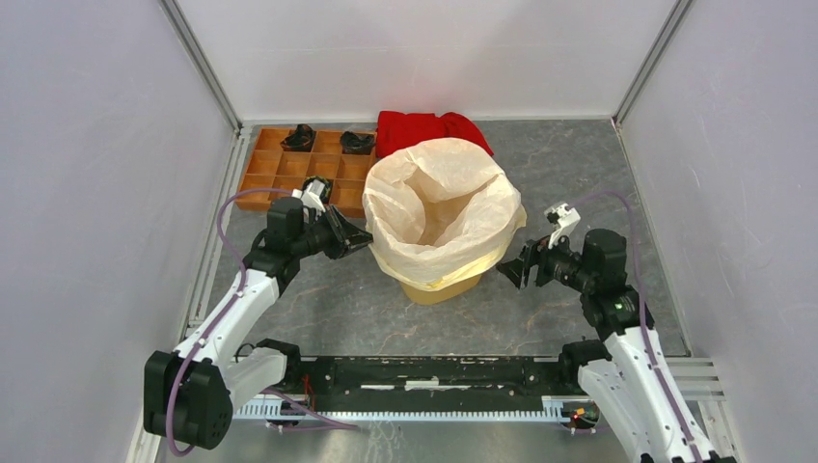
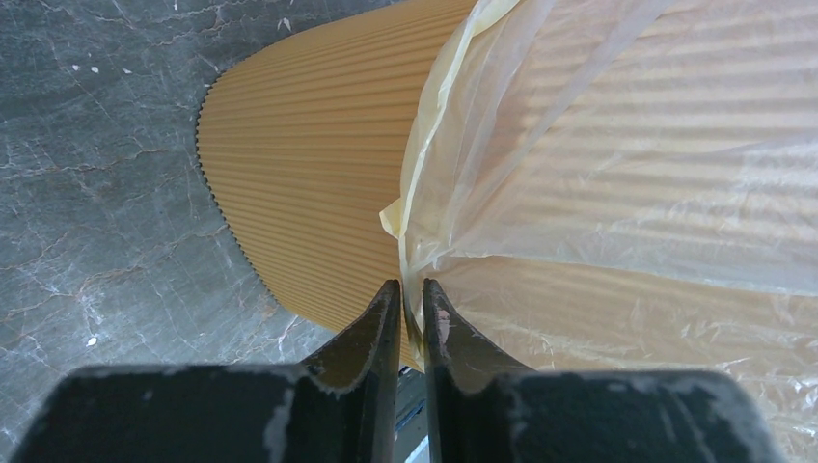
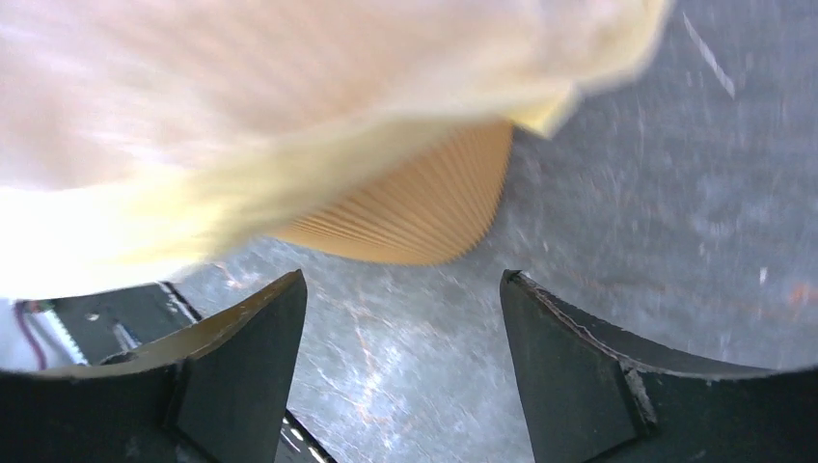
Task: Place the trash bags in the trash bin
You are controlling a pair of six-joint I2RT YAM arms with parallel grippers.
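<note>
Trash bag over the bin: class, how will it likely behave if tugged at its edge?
Probably floppy: the trash bag wrinkles and sags over the bin. Likely light, since the film is thin and translucent.

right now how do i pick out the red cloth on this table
Look to the far edge of the table. Behind the bag-lined trash bin and right of the brown wooden tray, the red cloth lies crumpled, the only bright red thing there.

White arm links (image 1: 231, 313), black joints (image 1: 188, 391), purple cables (image 1: 220, 227), black wedge-shaped fingers (image 3: 241, 357)
</note>
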